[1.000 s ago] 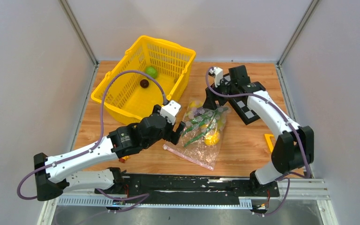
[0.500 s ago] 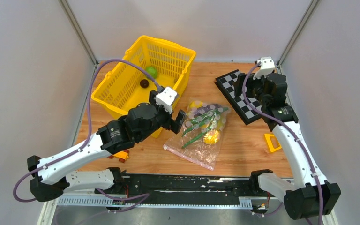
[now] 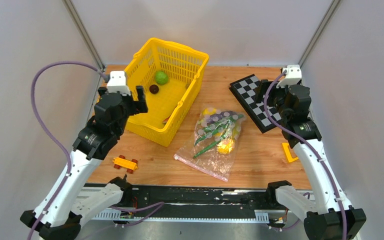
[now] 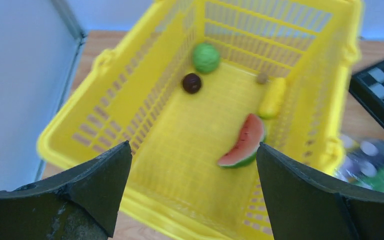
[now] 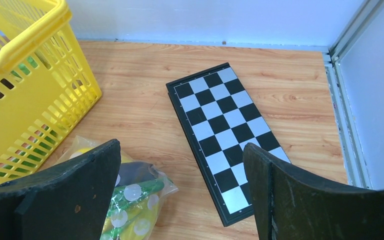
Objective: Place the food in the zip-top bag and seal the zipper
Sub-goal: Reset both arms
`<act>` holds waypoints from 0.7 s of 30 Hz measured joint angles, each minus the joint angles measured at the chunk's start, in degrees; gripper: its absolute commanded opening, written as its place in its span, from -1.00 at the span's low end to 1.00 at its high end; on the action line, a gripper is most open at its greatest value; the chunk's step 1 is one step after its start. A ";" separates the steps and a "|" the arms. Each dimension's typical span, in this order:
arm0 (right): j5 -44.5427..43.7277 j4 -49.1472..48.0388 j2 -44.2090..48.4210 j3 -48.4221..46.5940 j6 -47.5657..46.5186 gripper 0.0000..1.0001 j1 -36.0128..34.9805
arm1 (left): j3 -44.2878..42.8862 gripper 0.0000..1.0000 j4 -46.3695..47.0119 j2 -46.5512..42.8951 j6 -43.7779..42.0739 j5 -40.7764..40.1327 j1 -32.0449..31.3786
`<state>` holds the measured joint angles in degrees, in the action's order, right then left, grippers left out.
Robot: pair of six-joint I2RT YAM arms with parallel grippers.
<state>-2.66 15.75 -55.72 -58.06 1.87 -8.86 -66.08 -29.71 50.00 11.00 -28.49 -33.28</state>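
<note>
The clear zip-top bag (image 3: 213, 141) lies flat on the wooden table, holding green pods, yellow fruit and a purple eggplant. Its pink zipper (image 3: 200, 167) runs along the near edge. More food sits in the yellow basket (image 3: 192, 87): a green ball (image 4: 206, 57), a dark ball (image 4: 191, 83), a watermelon slice (image 4: 243, 143) and a yellow piece (image 4: 272, 97). My left gripper (image 3: 125, 100) hangs open above the basket's left side, nothing between its fingers (image 4: 194, 147). Open too, my right gripper (image 3: 274, 98) hovers over the chequerboard (image 3: 252, 97), with the bag's far corner (image 5: 135, 197) below its left finger.
An orange toy car (image 3: 125, 163) stands near the front left edge. A small orange frame (image 3: 290, 151) lies at the right edge, beside my right arm. Walls close in the table on the left, back and right.
Both grippers opened and left the bag. My left arm swung back and left to the basket. My right arm pulled back to the right, off the bag's far end and over the chequerboard.
</note>
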 measured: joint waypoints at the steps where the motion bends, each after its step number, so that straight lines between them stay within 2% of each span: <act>1: -0.37 0.09 0.00 0.00 0.02 0.84 0.00 | -0.02 1.00 -0.81 -0.22 0.90 0.13 3.02; 5: -1.53 1.36 0.00 -0.33 0.26 0.84 0.00 | 0.00 1.00 -4.81 -0.24 6.91 0.20 11.41; 12: -2.14 4.20 2.49 -1.25 0.44 0.84 0.00 | 0.04 1.00 -10.19 -1.62 14.03 -1.77 11.76; 21: -1.95 4.52 4.50 -1.25 0.70 0.84 0.00 | 0.24 1.00 -12.24 -1.95 16.02 -3.85 11.76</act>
<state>-4.60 20.27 -51.22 -59.31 2.57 -8.86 -65.84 -41.95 48.05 27.03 -32.34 -21.52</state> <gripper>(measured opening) 0.917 1.000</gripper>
